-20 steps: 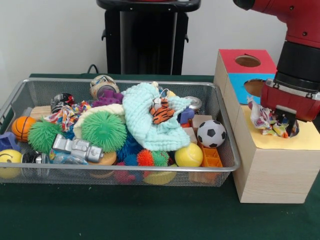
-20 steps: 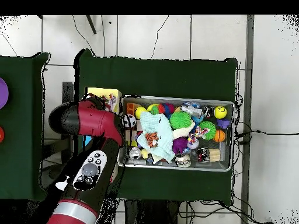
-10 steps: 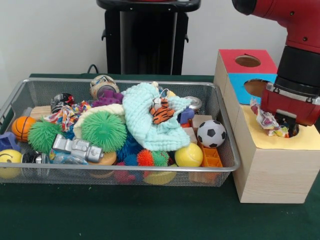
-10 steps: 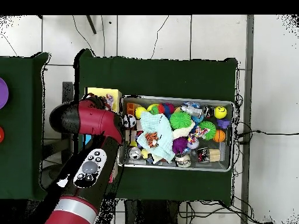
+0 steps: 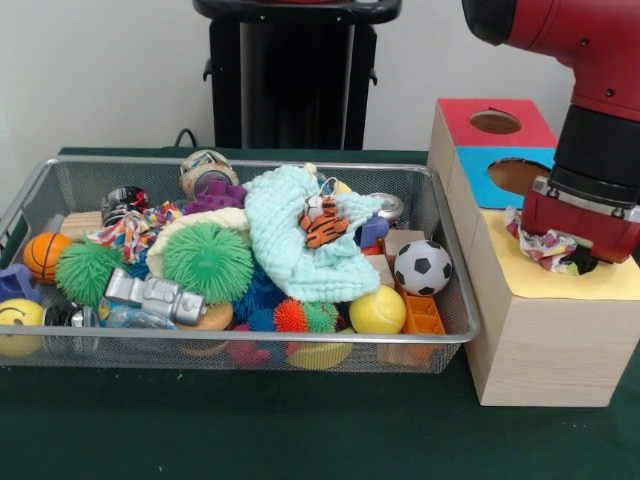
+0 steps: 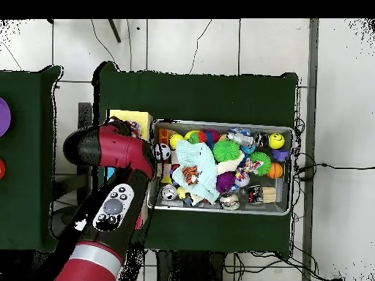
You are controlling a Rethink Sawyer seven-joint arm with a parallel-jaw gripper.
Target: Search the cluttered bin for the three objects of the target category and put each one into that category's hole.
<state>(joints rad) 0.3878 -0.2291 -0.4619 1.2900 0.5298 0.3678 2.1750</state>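
Note:
My gripper [image 5: 578, 262] hangs low over the yellow-topped box [image 5: 615, 282], right of the wire bin [image 5: 250, 162]. It is shut on a dotted fabric piece [image 5: 543, 244] that bunches at the left edge of the hole [image 5: 592, 266], which the gripper mostly hides. A second dotted fabric piece [image 5: 130, 232] lies in the bin's left part, behind a green spiky ball [image 5: 207, 260]. A third piece does not show. In the overhead view the arm [image 6: 117, 150] covers the yellow box [image 6: 130, 117] left of the bin [image 6: 220, 123].
The blue-topped hole [image 5: 520, 175] and red-topped hole [image 5: 495, 122] lie just behind the gripper. The bin holds a mint-green cloth [image 5: 295, 245] with a tiger toy, a soccer ball [image 5: 422, 267], a yellow ball [image 5: 377, 311] and several other toys.
The gripper has barely moved over the yellow box's hole. The fabric piece is still held at the hole, only a little more bunched. The bin's contents have not moved.

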